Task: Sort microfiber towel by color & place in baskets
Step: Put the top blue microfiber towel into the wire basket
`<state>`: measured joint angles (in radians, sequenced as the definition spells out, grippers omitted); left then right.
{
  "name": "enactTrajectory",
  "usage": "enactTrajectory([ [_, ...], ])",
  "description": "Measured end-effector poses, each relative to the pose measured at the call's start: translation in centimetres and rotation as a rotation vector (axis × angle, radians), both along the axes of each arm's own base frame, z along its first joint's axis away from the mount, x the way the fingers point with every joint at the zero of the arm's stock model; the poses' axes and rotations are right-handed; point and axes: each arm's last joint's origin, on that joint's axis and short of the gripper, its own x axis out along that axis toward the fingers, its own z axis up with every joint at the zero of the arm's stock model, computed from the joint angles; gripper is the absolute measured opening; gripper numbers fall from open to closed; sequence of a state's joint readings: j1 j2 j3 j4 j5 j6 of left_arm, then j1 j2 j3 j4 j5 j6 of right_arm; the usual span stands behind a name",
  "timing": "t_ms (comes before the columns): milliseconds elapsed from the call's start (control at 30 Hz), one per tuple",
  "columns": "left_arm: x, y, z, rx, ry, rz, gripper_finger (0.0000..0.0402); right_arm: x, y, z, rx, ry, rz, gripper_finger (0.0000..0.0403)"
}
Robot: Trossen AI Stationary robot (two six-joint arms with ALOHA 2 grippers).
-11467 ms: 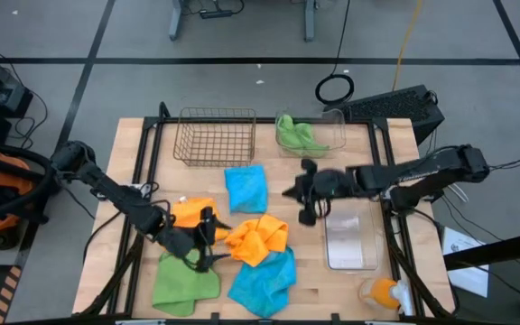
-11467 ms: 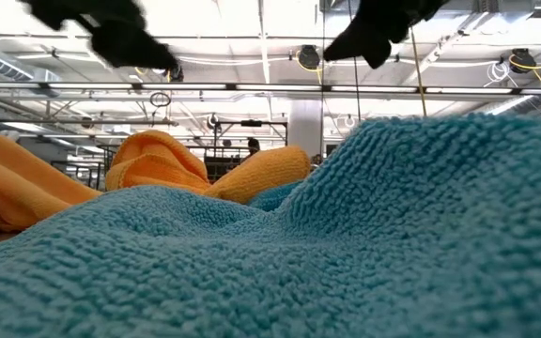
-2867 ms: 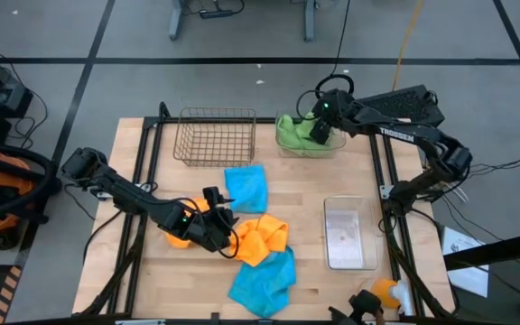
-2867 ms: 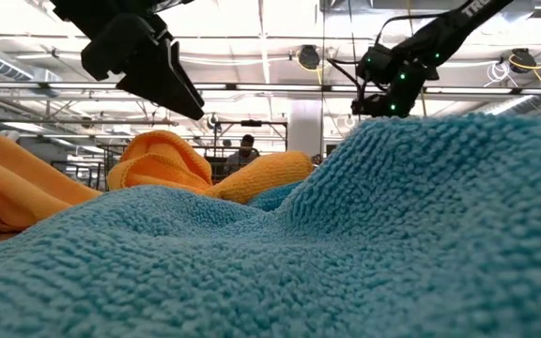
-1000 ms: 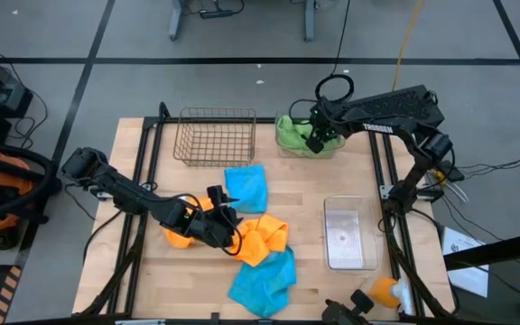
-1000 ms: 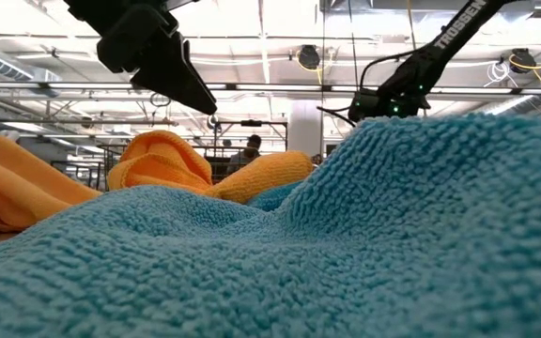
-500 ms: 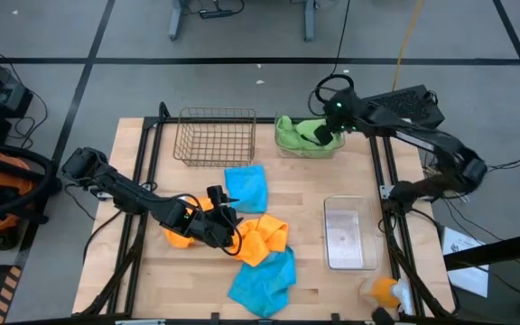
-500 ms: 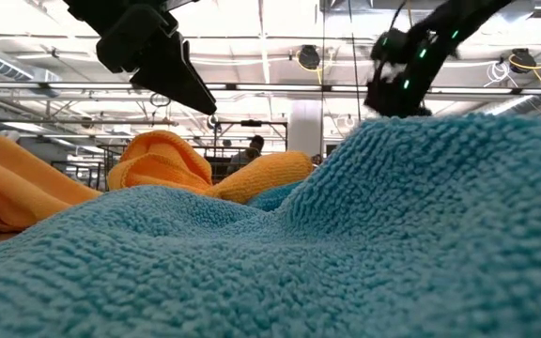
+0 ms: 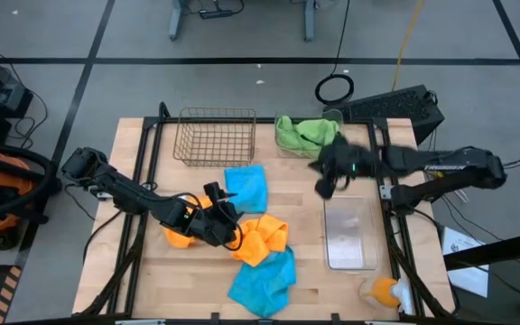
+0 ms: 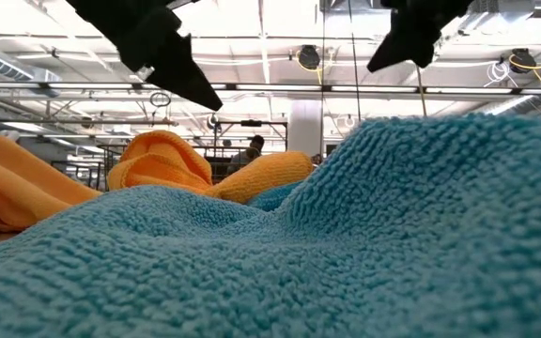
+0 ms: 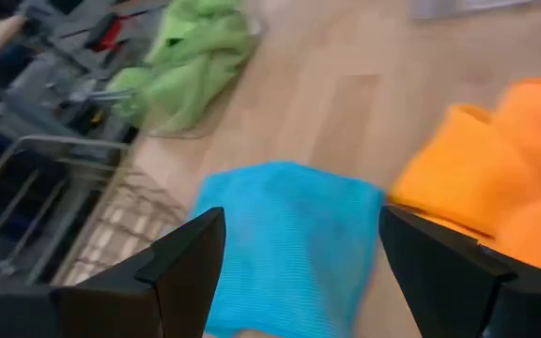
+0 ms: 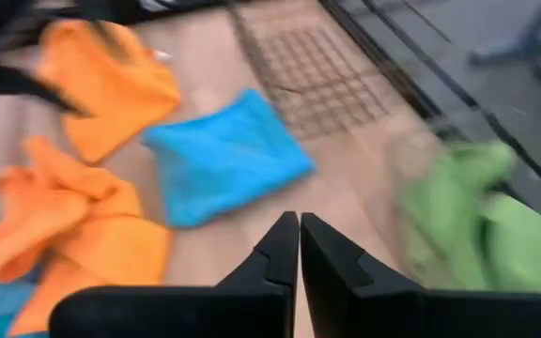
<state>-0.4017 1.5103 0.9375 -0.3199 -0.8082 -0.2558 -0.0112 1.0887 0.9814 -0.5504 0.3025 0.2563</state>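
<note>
Hovering over the orange towels (image 9: 260, 236) mid-table: left end effector (image 9: 221, 206), fingers (image 11: 186, 268) spread apart, nothing held. Right end effector (image 9: 321, 183) pinched together and empty, just beside the clear bin (image 9: 335, 118) stuffed with green towels (image 9: 305, 135). Wire basket (image 9: 216, 137) at the back, blue towel (image 9: 246, 188) flat right before it, second clear bin (image 9: 348, 235) at the right.

Looped, fuzzy blue cloth towel (image 10: 364, 244); brownish metal wire basket (image 9: 215, 137); pale matt wooden table (image 9: 301, 208).
</note>
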Motion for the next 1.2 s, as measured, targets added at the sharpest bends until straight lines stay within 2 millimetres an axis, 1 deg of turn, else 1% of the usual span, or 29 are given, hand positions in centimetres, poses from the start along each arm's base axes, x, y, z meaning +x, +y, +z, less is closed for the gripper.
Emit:
enactTrajectory([
  [133,0.6,1.5,-0.3,-0.011,0.022,0.043,0.0288,0.5,3.5,-2.9,-0.015,-0.082,0.1,0.0008],
  [200,0.8,2.3,-0.5,-0.016,0.034,0.059,0.0288,0.5,4.9,-4.3,0.006,-0.118,0.162,0.0008],
  [267,0.7,3.1,-0.7,0.018,0.066,0.094,0.0288,0.1,6.2,-5.5,0.039,-0.113,0.218,0.0008],
  [367,0.9,3.6,-0.7,-0.048,0.005,0.175,0.0288,-0.5,7.6,-6.4,0.084,-0.1,0.256,0.0008],
  [433,1.3,4.0,-1.0,-0.071,0.0,0.182,0.0288,-0.8,8.3,-6.7,0.095,-0.101,0.273,0.0008],
  [533,1.9,4.7,-1.8,-0.119,0.069,0.119,0.0288,-1.0,9.1,-7.0,0.073,-0.146,0.285,0.0008],
  [600,2.4,5.2,-2.6,-0.183,0.128,0.049,0.0288,-1.1,9.5,-7.1,0.048,-0.191,0.291,0.0008],
  [633,2.6,5.5,-3.1,-0.201,0.155,0.041,0.0288,-1.1,9.7,-7.3,0.032,-0.205,0.292,0.0008],
  [800,3.3,6.8,-5.3,-0.207,0.245,0.055,0.0288,-0.8,10.1,-7.4,0.027,-0.254,0.308,0.0008],
  [900,3.5,7.7,-6.4,-0.208,0.282,0.09,0.0288,-0.6,10.3,-8.0,0.014,-0.227,0.313,0.0008],
  [1000,3.5,8.5,-7.1,-0.224,0.315,0.107,0.0288,0.0,10.6,-8.4,0.007,-0.231,0.318,0.0008],
  [1200,3.7,10.0,-7.6,-0.315,0.348,0.089,0.0288,1.0,10.8,-9.4,-0.035,-0.22,0.33,0.0008],
])
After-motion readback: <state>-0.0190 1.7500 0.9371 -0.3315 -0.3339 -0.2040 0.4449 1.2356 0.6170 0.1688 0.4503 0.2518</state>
